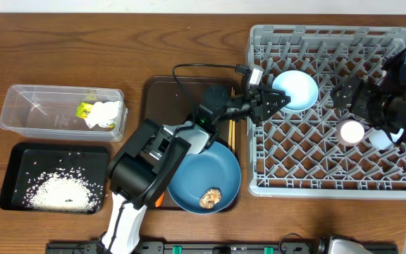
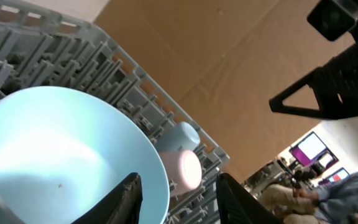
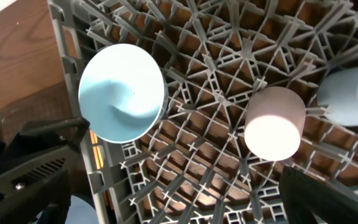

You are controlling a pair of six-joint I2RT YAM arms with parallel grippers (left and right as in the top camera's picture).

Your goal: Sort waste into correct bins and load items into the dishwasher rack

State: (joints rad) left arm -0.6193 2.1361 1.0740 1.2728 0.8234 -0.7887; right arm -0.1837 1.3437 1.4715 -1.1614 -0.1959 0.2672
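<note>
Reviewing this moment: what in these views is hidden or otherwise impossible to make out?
Carrot: overhead, left arm covers all but an orange sliver.
Chopsticks: overhead, left arm hides part of their length.
Light-blue cup: overhead, right arm overlaps it; right wrist, frame edge cuts it.
Left gripper against bowl: left wrist, bottom edge cuts the fingers; contact unclear.

Light falls bright and even from above in the overhead view, which is sharp throughout, with soft short shadows beside the rack (image 1: 330, 188); the pink cup (image 1: 351, 132) glares almost white. The left wrist view is softer: the bowl (image 2: 61, 155) glows washed-out, and the near dark fingers (image 2: 126, 199) blur. In the right wrist view the rack's bars bow toward the edges and the cup's base is overexposed.
</note>
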